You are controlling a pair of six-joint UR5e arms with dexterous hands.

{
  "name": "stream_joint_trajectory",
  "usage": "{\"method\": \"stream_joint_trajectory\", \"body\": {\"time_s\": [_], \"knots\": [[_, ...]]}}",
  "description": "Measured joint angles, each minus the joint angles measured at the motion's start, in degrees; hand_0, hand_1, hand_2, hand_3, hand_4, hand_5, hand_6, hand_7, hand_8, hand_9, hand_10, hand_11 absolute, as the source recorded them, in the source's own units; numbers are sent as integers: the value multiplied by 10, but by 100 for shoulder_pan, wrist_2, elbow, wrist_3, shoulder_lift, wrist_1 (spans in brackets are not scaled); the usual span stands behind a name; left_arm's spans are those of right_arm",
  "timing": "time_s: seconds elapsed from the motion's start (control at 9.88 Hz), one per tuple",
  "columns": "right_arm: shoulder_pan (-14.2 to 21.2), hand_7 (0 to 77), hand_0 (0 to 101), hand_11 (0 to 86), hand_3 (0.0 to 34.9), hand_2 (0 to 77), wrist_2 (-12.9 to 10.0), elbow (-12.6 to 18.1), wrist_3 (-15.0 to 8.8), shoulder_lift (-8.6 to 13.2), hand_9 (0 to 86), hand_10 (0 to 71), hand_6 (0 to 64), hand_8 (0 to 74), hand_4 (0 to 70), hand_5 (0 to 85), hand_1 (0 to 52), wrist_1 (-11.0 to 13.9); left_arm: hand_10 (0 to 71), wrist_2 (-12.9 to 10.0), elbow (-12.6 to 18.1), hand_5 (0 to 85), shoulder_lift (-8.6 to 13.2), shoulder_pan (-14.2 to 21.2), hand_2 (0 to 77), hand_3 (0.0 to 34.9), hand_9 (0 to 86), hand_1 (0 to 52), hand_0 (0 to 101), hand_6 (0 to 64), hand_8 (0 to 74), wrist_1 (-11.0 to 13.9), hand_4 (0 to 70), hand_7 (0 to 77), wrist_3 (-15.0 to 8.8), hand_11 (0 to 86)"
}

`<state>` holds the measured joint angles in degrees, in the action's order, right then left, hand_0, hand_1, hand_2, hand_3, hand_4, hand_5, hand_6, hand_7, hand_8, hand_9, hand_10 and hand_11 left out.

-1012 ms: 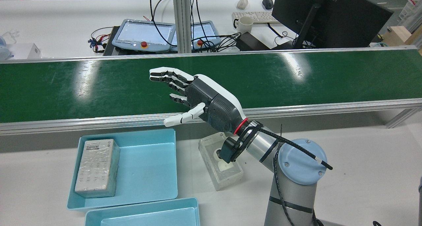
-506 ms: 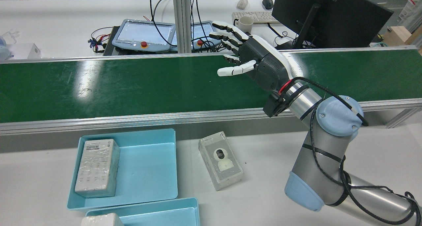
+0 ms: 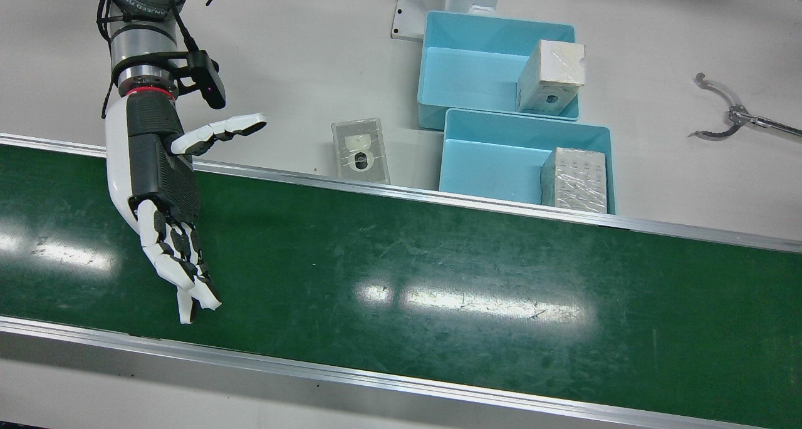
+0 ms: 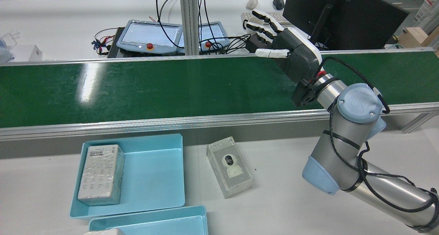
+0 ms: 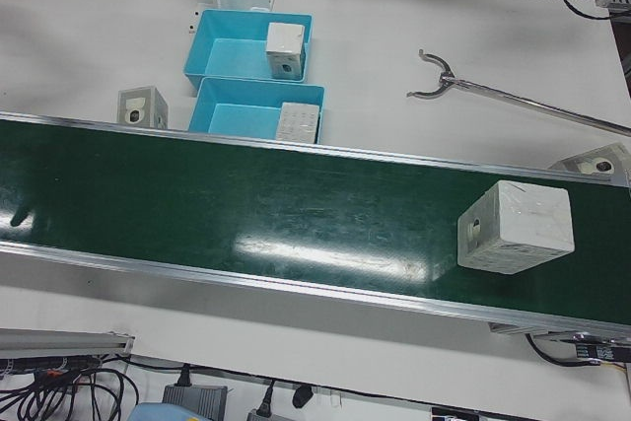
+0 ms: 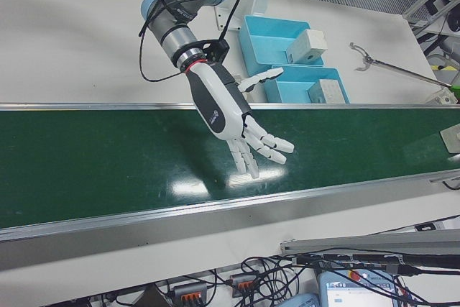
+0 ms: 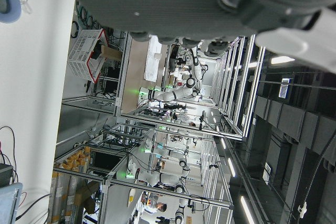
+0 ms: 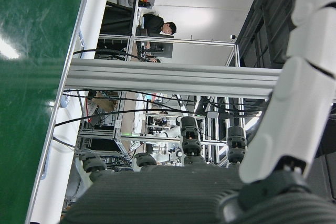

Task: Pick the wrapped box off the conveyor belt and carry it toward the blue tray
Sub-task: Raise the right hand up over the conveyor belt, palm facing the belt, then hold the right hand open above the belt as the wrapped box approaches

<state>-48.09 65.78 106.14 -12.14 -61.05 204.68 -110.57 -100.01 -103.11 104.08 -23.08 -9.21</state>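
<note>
One wrapped box sits on the green conveyor belt, toward the end before the robot's left arm and nearer the operators' edge than the robot's. It is well apart from the right hand, which hangs over the belt's other end with its fingers spread and nothing in it. The left hand shows only as a grey palm in its own camera, so I cannot tell whether its fingers are apart or together.

Several things could go wrong from here. The box is a pale, roughly cubic block under glossy film, with a small dark round mark on one face. It looks bulky for a one-handed grasp, and slick wrap may let it slide or twist between the fingers. If the belt runs, a late closing would knock the box askew or push it against the rail. The carry probably ends tight as well: each blue tray already holds a wrapped box, and a film-wrapped camera box lies on the table just beside them, so a low pass could clip it.
</note>
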Motion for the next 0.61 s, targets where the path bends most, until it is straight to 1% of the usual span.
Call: {"method": "stream_joint_trajectory", "body": {"time_s": [0.1, 0.2, 0.3, 0.4, 0.61], "knots": [[-21, 136, 400, 44, 301, 104, 2, -14, 15, -1, 16, 27, 0, 0, 5, 185, 87, 5, 5, 0, 0, 5, 0, 0, 11, 0, 0, 0, 0, 0, 5, 0, 5, 5, 0, 0], [-24, 153, 398, 44, 299, 131, 4, -23, 22, -1, 16, 27, 0, 0, 5, 207, 98, 5, 5, 0, 0, 5, 0, 0, 11, 0, 0, 0, 0, 0, 5, 0, 5, 5, 0, 0], [-17, 153, 398, 44, 299, 131, 2, -27, 22, 1, 16, 27, 0, 0, 5, 207, 98, 5, 0, 0, 0, 5, 0, 0, 11, 0, 0, 0, 0, 0, 0, 0, 0, 5, 0, 0], [-2, 164, 399, 60, 301, 147, 0, -29, 19, 3, 16, 27, 0, 0, 33, 218, 98, -1, 5, 0, 0, 5, 0, 0, 11, 0, 0, 0, 0, 0, 5, 0, 0, 5, 0, 0], [28, 164, 400, 60, 301, 147, -5, -32, 12, 5, 16, 27, 0, 0, 33, 218, 98, -14, 0, 0, 0, 5, 0, 0, 11, 0, 5, 0, 0, 5, 0, 0, 5, 5, 0, 0]]}}
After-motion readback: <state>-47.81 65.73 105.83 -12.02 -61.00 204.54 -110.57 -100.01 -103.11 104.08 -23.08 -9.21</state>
